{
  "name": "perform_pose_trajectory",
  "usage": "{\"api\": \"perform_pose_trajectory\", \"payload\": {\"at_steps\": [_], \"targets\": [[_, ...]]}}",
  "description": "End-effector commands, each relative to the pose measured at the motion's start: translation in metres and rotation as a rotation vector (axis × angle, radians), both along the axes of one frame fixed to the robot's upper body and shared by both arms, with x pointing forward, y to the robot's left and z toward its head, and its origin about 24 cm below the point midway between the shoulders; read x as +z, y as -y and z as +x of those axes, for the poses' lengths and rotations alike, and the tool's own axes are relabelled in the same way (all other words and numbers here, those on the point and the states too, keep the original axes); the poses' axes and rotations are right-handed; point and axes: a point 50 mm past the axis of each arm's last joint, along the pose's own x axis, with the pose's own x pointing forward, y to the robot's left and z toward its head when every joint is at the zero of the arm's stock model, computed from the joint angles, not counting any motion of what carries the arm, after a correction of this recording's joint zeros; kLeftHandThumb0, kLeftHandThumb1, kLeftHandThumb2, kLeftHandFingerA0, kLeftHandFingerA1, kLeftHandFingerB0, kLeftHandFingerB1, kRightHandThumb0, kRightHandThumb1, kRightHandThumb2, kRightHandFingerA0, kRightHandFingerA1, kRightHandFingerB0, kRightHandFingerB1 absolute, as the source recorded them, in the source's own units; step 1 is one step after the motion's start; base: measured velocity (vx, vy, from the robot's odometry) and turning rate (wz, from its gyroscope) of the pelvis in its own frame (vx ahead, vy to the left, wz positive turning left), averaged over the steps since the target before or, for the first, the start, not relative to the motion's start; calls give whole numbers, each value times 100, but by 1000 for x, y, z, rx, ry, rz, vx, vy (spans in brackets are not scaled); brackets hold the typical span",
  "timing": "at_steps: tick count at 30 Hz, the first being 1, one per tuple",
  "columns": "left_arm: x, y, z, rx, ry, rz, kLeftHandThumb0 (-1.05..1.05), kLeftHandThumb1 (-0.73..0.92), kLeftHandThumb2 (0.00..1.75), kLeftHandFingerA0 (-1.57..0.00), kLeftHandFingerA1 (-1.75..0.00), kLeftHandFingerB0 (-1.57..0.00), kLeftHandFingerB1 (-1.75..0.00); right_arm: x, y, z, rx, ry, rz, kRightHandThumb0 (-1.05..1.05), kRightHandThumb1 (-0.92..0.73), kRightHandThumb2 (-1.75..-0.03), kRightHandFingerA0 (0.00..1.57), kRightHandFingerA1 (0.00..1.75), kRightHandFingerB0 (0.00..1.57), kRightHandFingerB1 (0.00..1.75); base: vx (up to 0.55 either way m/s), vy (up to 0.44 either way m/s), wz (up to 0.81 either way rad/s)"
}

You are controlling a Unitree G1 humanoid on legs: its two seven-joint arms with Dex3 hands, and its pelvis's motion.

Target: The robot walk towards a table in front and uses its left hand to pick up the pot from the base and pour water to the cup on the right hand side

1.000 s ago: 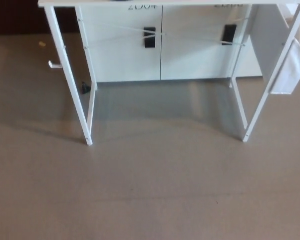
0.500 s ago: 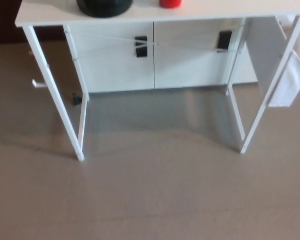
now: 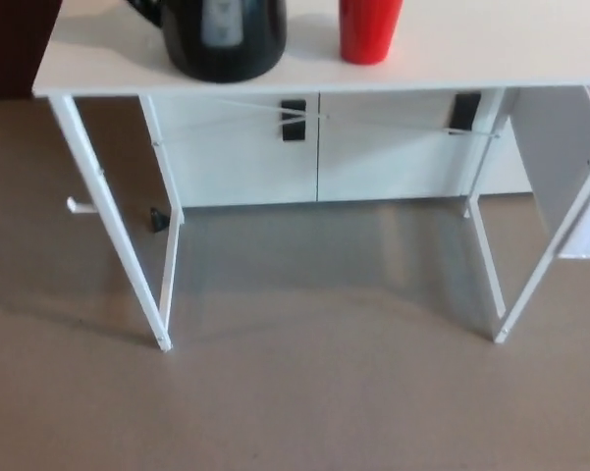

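No robot hand or arm in the head view, so pose, finger spread and any hold impossible to tell for either. White table (image 3: 452, 61) across the top of the picture, its thin white legs reaching down to a grey-brown floor (image 3: 304, 392). Black pot (image 3: 221, 37) standing upright on the tabletop at about 11 o'clock, top cut off by the picture edge; its base not separately distinguishable. Red cup (image 3: 370, 29) upright at about 12 o'clock, near the pot but apart from it. White cabinet (image 3: 319, 147) with two dark handles behind the table legs.
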Motion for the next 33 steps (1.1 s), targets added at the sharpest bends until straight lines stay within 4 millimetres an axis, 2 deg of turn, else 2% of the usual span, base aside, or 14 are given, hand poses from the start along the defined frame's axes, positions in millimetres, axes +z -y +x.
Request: {"api": "perform_pose_trajectory", "payload": {"at_steps": [1, 11, 12, 13, 14, 17, 18, 21, 22, 24, 28, 29, 31, 33], "targets": [[5, -2, 4, 42, 118, -6, 4, 68, 60, -40, -39, -31, -34, 6, 8, 3, -5, -12, -48, -8, -77, -62, 29, 35, 15, 29, 211, -326, 38], [4, -5, 9, 11, 11, -4, -1, 68, 59, -39, -38, -31, -34, 6, 7, 2, -14, -5, -42, -7, -78, -63, 29, 35, 14, 29, 180, -43, -6], [3, -4, 8, -42, -37, -10, -1, 48, 90, -25, -54, -19, -49, 6, 7, 2, -22, -2, -46, -7, -77, -63, 26, 34, 14, 29, 215, 159, -9], [2, -5, 5, -61, -59, -12, -1, 48, 90, -25, -54, -19, -49, 6, 7, 0, -23, -5, -47, -7, -77, -63, 26, 34, 14, 29, 226, 174, -12], [0, -6, -1, -59, -82, -2, -2, 67, 58, -41, -40, -33, -34, 4, 5, -4, -21, -13, -49, -6, -56, -95, 22, 52, 5, 45, 272, 230, -4], [-3, -6, -12, -88, -132, 13, -4, 70, 60, -36, -40, -30, -34, 1, 3, -16, -38, -21, -43, -7, -54, -94, 23, 53, 5, 45, 238, 352, -18], [-3, -6, -15, -98, -138, 15, -3, 49, 89, -26, -54, -20, -49, 0, 3, -20, -41, -17, -38, -7, -55, -95, 23, 54, 5, 45, 277, 168, 7], [-5, -4, -18, -138, -160, 36, -4, 46, 88, -26, -54, -19, -49, 1, 3, -25, -39, 10, -49, -7, -54, -95, 26, 55, 7, 46, 232, 98, 6], [-6, -3, -19, -134, -168, 63, -6, 61, 57, -50, -43, -33, -35, 0, 3, -27, -44, 11, -49, -6, -54, -94, 24, 54, 8, 46, 250, 41, 8], [-4, 1, -19, -125, -165, 79, -4, 61, 57, -57, -43, -31, -34, 0, 2, -27, -49, 16, -54, -6, -53, -93, 27, 55, 8, 46, 218, 5, 9], [-2, 3, -16, -118, -144, 71, -9, 63, 56, -54, -40, -30, -33, 0, -1, -26, -41, 27, -55, -4, -54, -94, 28, 56, 8, 46, 205, -94, 12], [-1, 3, -15, -125, -138, 75, -5, 46, 88, -39, -59, -17, -48, 0, -1, -27, -39, 27, -60, -4, -54, -94, 27, 55, 9, 46, 275, -167, 15], [1, 3, -15, -130, -132, 76, -5, 63, 58, -42, -38, -29, -33, 0, -1, -28, -41, 27, -61, -4, -54, -94, 28, 55, 9, 46, 321, -118, -9], [2, 4, -15, -131, -115, 70, -3, 45, 86, -33, -55, -17, -48, -1, -1, -28, -46, 28, -54, -4, -54, -94, 26, 55, 9, 46, 259, -130, 21]]}}
